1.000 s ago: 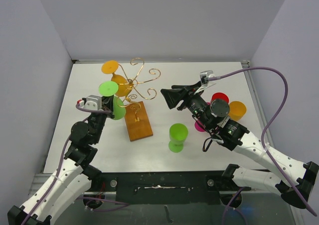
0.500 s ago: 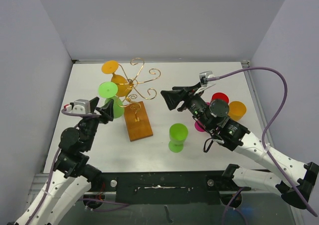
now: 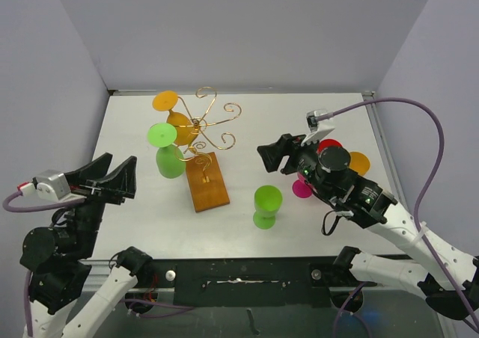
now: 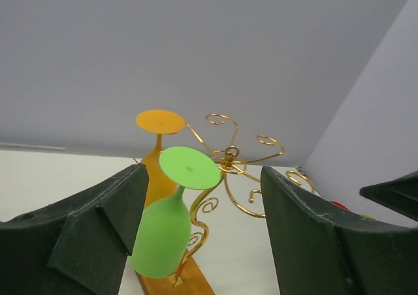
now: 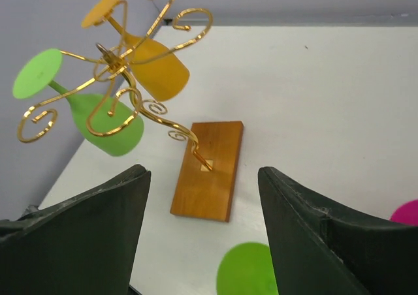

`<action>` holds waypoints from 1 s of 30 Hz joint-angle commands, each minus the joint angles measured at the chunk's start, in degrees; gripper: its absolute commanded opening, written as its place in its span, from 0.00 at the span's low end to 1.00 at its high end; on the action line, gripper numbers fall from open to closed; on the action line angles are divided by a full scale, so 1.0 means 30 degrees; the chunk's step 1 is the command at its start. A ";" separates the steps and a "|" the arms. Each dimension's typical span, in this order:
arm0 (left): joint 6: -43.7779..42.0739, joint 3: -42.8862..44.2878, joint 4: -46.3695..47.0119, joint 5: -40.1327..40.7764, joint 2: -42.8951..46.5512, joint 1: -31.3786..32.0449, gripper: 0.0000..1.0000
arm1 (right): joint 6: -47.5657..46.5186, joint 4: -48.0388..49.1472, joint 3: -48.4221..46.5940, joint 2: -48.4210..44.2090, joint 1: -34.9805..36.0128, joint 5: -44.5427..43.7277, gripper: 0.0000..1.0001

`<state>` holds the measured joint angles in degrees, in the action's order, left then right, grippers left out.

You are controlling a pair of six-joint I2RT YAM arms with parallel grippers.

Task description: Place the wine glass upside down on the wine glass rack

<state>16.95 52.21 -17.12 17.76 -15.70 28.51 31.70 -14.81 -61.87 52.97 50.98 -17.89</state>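
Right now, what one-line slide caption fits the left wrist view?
Open left gripper faces the gold wine glass rack, where a green wine glass and an orange glass hang upside down.

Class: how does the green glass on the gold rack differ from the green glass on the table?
The hanging green glass hangs from the rack, foot uppermost; the standing green glass rests on the table. The hanging one is left of the rack's wooden base, the standing one right. Both are bright green.
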 commanded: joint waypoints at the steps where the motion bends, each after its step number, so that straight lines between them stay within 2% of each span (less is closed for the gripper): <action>1: -0.0625 0.1624 -0.1732 -0.4898 -0.0562 0.0017 0.67 | 0.0090 -0.5875 -0.0937 -0.0188 -0.0092 -0.0194 0.68; 7: -0.0525 0.1636 -0.0808 -0.7798 -0.1415 0.0002 0.67 | 0.1186 -0.9570 -0.0489 0.0266 -0.0089 0.0049 0.66; 10: -0.0523 0.1156 0.0348 -0.9262 -0.1578 0.0005 0.67 | 0.1582 -1.0892 -0.0173 0.0732 -0.0090 0.0262 0.62; 13: -0.0578 0.0891 0.1332 -0.9619 -0.1851 -0.0011 0.67 | 0.0846 -1.1629 0.0466 0.0933 -0.0062 0.2102 0.60; 19: -0.0562 0.0556 0.2273 -0.9762 -0.2305 -0.0027 0.67 | 0.0918 -1.1827 0.1206 0.2134 -0.0243 0.2436 0.56; 22: -0.0548 0.0325 0.2669 -0.9668 -0.2539 -0.0012 0.67 | 0.0964 -1.2060 0.1213 0.3377 -0.0273 0.1778 0.51; 28: -0.0840 0.0637 0.2457 -0.9400 -0.3319 -0.0012 0.67 | 0.0918 -1.1562 0.0993 0.4450 -0.0293 0.0935 0.30; 30: -0.0927 0.0673 0.2504 -0.9393 -0.3496 -0.0012 0.67 | 0.0873 -1.1565 0.0788 0.4476 -0.0306 0.0667 0.26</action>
<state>15.53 53.06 -13.02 -10.09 -24.53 28.51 34.89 -50.83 -58.13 67.09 50.54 -13.13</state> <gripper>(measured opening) 0.672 0.293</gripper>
